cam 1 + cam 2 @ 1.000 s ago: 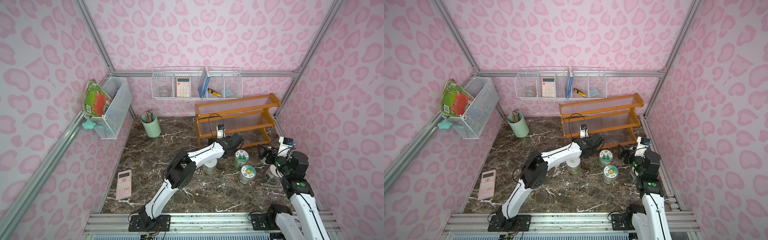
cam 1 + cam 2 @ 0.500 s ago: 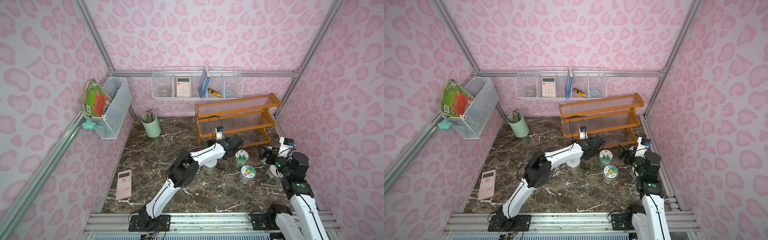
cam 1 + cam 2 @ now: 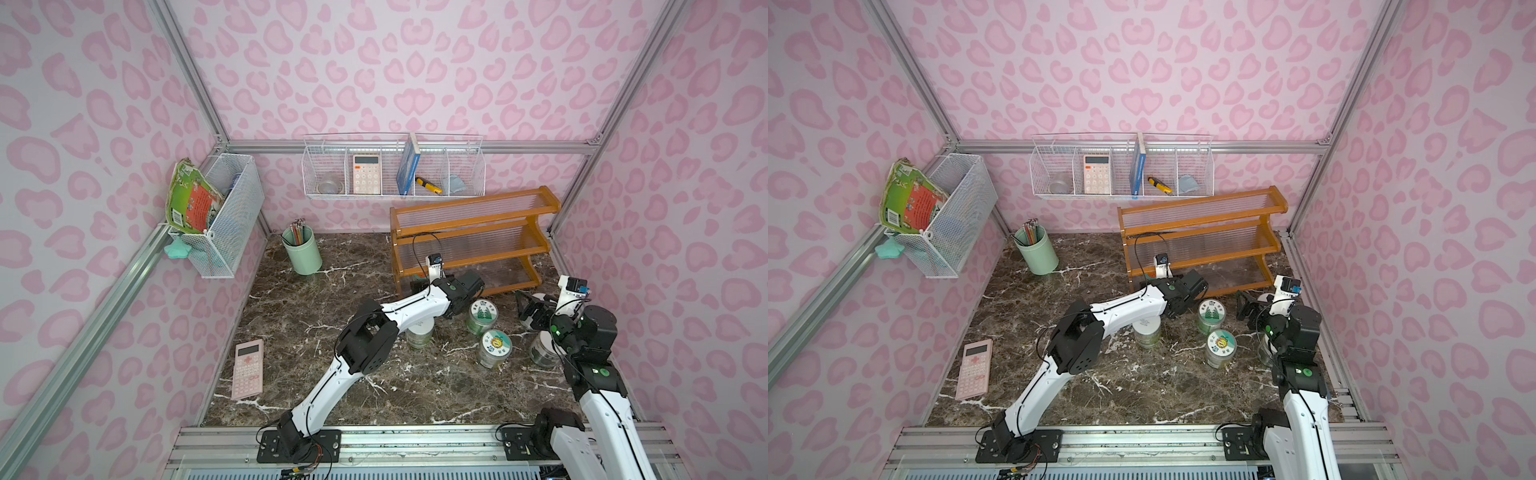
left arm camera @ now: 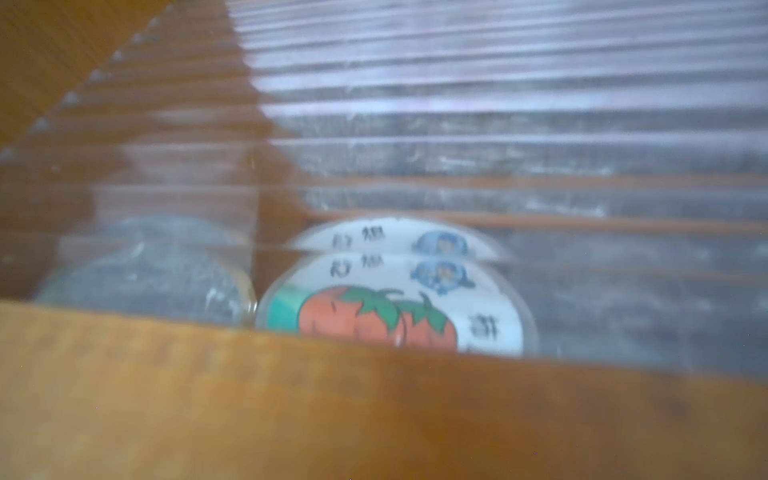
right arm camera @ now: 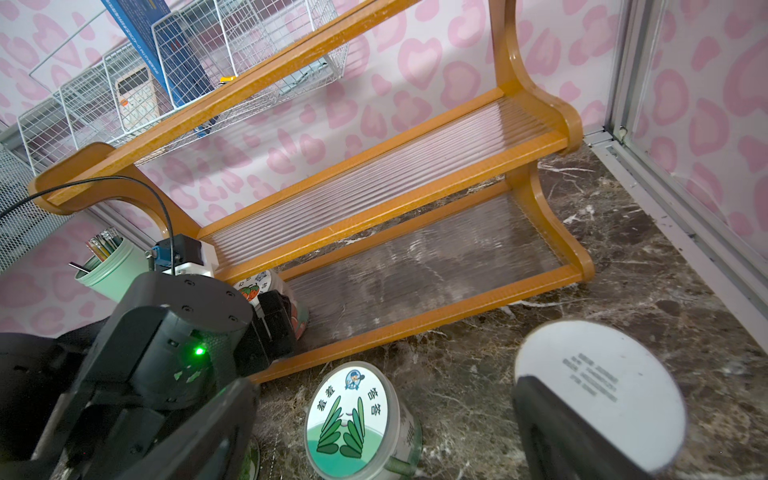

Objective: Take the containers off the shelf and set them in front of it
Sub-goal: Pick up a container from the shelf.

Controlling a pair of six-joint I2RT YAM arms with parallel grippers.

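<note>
1 tomato-lidded jar [image 5: 251, 287] stands at the left end of the shelf's [image 5: 415, 327] bottom tier, right of centre in both top views. The left gripper [image 5: 276, 309] gapes wide at it, and the right gripper [image 3: 523, 307] gapes empty. Probably light, rigid and slick: pinch the sidewall under the lid.

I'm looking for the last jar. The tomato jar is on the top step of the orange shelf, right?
No. The tomato jar sits on the bottom step of the orange shelf, not the top; the right wrist view shows it.

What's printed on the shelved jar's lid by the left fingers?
Clear jar's round lid: red tomatoes, green leaves on white; left wrist view.
</note>
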